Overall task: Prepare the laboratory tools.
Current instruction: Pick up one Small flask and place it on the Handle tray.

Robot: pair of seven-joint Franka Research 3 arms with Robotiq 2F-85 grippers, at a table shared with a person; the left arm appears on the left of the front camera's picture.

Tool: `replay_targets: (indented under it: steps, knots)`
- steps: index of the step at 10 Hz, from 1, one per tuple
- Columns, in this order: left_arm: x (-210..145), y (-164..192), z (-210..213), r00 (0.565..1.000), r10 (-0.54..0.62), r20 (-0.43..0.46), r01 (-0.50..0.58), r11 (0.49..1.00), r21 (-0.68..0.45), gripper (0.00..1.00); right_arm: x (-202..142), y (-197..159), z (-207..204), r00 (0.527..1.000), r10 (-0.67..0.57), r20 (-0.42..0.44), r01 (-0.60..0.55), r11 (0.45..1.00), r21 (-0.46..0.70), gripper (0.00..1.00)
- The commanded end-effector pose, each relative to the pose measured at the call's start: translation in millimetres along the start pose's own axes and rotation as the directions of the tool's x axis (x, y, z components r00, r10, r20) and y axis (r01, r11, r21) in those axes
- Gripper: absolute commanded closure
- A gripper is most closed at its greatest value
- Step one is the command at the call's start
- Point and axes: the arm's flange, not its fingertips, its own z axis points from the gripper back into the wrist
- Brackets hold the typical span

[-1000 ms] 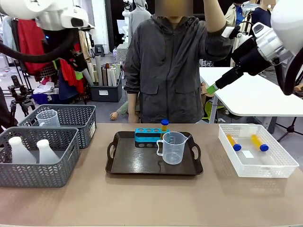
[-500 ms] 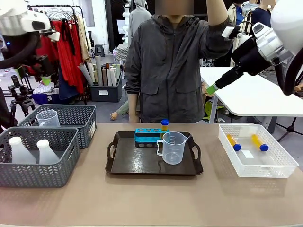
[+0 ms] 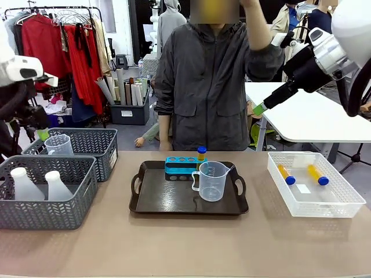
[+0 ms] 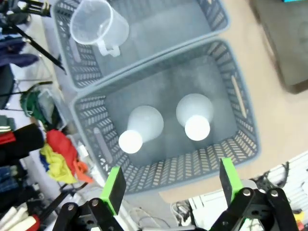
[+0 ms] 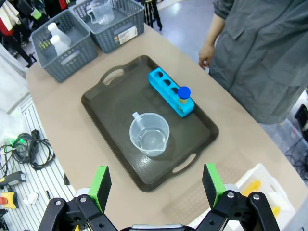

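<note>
Conical flasks (image 4: pixel 194 115), left gripper (image 4: pixel 171 182) above, jaws wide

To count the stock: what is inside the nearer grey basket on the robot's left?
Two white flasks stand upright inside the basket, apart from each other. The basket floor beneath their bases is covered.

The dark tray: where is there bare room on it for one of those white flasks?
The tray is bare at its left front, between its left handle, the blue rack behind and the beaker on the right. Back right is crowded: rack, capped tube and beaker stand close. The table in front is bare too.
</note>
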Motion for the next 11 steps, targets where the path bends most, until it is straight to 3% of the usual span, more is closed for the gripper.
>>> replay_targets:
  steps: [1, 4, 5, 11]
  knots:
    - [-13.3, 10.8, -17.2, 1.0, 0.006, 0.015, -0.007, 1.0, 0.006, 0.0, 0.0, -0.7, 0.4, 1.0, 0.009, 0.005, -0.009, 1.0, 0.002, 0.0]
    - [9.2, -5.9, -40.3, 1.0, 0.029, -0.013, -0.029, 0.999, -0.013, 0.0, 0.0, -0.7, 0.4, 1.0, 0.009, 0.005, -0.009, 1.0, 0.002, 0.0]
    - [-11.7, 9.9, -29.5, 0.999, 0.027, -0.02, -0.027, 1.0, -0.004, 0.0, 0.0, -0.7, 0.4, 1.0, 0.009, 0.005, -0.009, 1.0, 0.002, 0.0]
    - [-5.7, 10.8, -49.2, 0.998, 0.026, -0.051, -0.025, 0.999, 0.025, 0.0, 0.0, -0.7, 0.4, 1.0, 0.009, 0.005, -0.009, 1.0, 0.002, 0.0]
